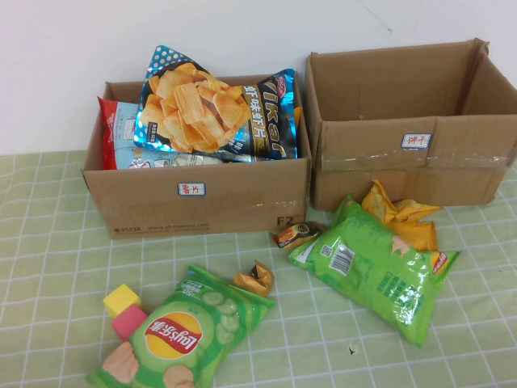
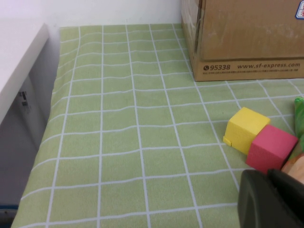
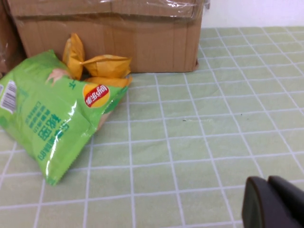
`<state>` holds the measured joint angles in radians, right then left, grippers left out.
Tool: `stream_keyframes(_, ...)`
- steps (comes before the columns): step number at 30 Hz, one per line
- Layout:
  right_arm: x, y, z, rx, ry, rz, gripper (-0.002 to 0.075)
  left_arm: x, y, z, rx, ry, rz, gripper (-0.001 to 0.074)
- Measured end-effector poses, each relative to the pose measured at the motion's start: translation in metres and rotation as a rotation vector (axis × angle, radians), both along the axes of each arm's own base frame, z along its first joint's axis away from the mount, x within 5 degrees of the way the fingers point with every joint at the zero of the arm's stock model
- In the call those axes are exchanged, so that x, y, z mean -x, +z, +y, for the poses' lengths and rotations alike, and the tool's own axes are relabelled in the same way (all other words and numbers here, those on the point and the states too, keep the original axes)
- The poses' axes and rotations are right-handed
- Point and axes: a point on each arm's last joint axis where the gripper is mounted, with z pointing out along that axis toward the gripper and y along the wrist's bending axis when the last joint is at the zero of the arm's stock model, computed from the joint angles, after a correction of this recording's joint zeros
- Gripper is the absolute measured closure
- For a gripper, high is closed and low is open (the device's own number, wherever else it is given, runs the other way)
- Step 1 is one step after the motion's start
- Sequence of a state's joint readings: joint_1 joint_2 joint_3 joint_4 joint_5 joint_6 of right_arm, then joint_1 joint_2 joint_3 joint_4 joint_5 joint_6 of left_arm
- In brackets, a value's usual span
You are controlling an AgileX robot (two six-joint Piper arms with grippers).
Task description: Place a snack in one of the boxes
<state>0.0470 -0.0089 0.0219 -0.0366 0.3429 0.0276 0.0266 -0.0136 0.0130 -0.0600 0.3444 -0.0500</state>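
The left cardboard box (image 1: pixel 202 202) holds a blue chip bag (image 1: pixel 218 113) and a red-and-white pack (image 1: pixel 121 129). The right box (image 1: pixel 404 170) looks empty. On the green cloth lie a green Lay's bag (image 1: pixel 186 331) at the front, a second green bag (image 1: pixel 371 267) and a yellow bag (image 1: pixel 404 218) before the right box, and two small wrapped snacks (image 1: pixel 296 234) (image 1: pixel 256 279). Neither arm shows in the high view. My left gripper (image 2: pixel 267 173) is shut and empty, well above the cloth. My right gripper (image 3: pixel 267 180) is shut and empty, apart from the green bag (image 3: pixel 52 114).
A yellow cube (image 1: pixel 121 299) and a pink cube (image 1: pixel 129 322) sit left of the front Lay's bag. In the left wrist view the cloth's left edge drops beside a white surface (image 2: pixel 19 61). Open cloth lies to the right of the green bag in the right wrist view.
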Motion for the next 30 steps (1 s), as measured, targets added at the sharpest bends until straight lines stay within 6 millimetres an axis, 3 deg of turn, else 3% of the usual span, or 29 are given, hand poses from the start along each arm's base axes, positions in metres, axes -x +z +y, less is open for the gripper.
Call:
stream_keyframes(9,0.0,0.0,-0.0005,-0.084,-0.035,0.003,0.0728,0.0,0.0,0.0,0.0,0.0,0.0,0.0738)
stream_keyframes(30,0.0,0.0,-0.0009,-0.006,-0.013,0.0,0.0728,0.0,0.0,0.0,0.003,0.001,0.0,0.0737)
